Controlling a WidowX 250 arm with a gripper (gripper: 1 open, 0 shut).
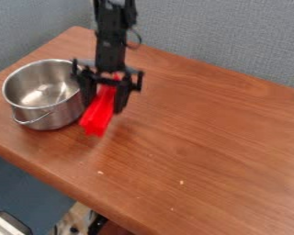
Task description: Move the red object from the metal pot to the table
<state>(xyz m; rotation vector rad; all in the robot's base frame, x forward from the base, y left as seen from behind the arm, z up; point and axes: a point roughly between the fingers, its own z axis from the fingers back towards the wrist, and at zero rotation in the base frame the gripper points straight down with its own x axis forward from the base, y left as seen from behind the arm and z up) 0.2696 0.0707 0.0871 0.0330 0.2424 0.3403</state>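
Red block gripped beside the steel pot

From my control post, I hold the bright red rectangular block with the gripper, its fingers clamped on the block's upper part. The block hangs tilted, its lower end toward the table's near left edge, just beside the shiny metal pot and outside it. The pot stands near the left edge of the reddish-brown wooden table, its thin wire handle lowered against its near side. The black arm reaches down from the far side, blurred in my view. I cannot tell whether the block touches the tabletop.
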